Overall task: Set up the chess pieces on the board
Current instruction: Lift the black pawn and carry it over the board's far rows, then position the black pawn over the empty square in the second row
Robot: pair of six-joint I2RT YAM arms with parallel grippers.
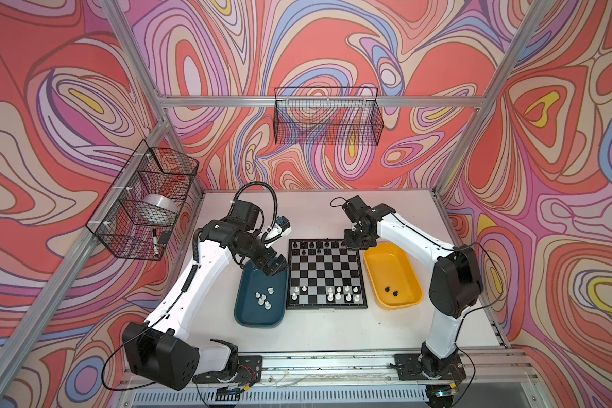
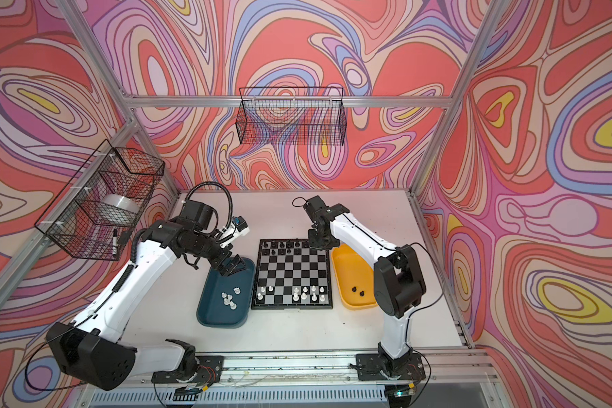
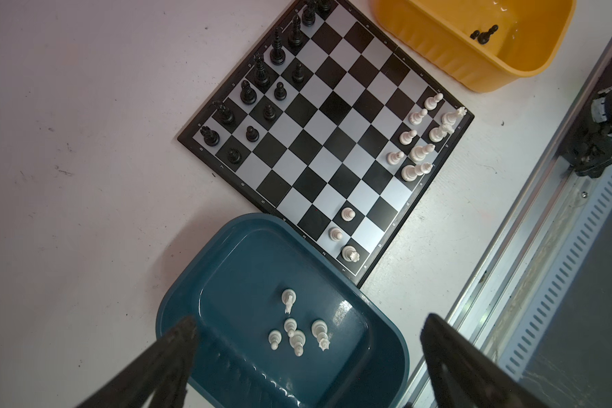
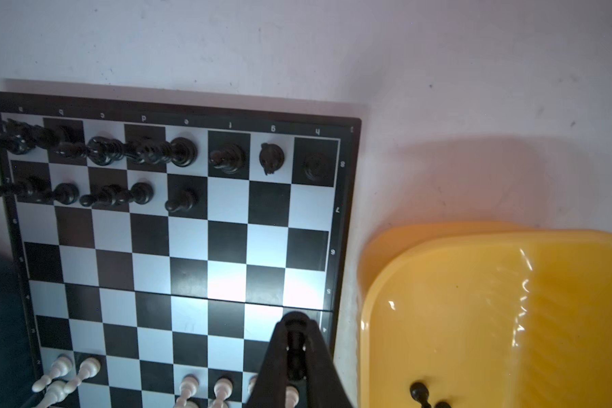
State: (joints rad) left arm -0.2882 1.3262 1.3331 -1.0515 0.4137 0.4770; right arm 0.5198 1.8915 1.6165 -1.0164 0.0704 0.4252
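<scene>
The board (image 1: pixel 324 272) lies mid-table between two trays. Black chess pieces (image 1: pixel 315 244) fill its far rows and white ones (image 1: pixel 340 294) stand on the near rows. Several white pieces (image 3: pixel 297 335) lie in the teal tray (image 1: pixel 241 311), and two black ones (image 4: pixel 419 392) in the yellow tray (image 1: pixel 403 303). My left gripper (image 1: pixel 275 265) hangs open over the teal tray's far end, nothing between its fingers (image 3: pixel 181 339). My right gripper (image 4: pixel 295 328) is shut on a black chess piece (image 4: pixel 295 319), hovering above the board's far right corner (image 1: pixel 355 243).
A wire basket (image 1: pixel 145 197) with a tape roll and a marker hangs on the left wall. Another wire basket (image 1: pixel 327 116) hangs on the back rail. The aluminium rail (image 1: pixel 333 367) with both arm bases runs along the table's front edge.
</scene>
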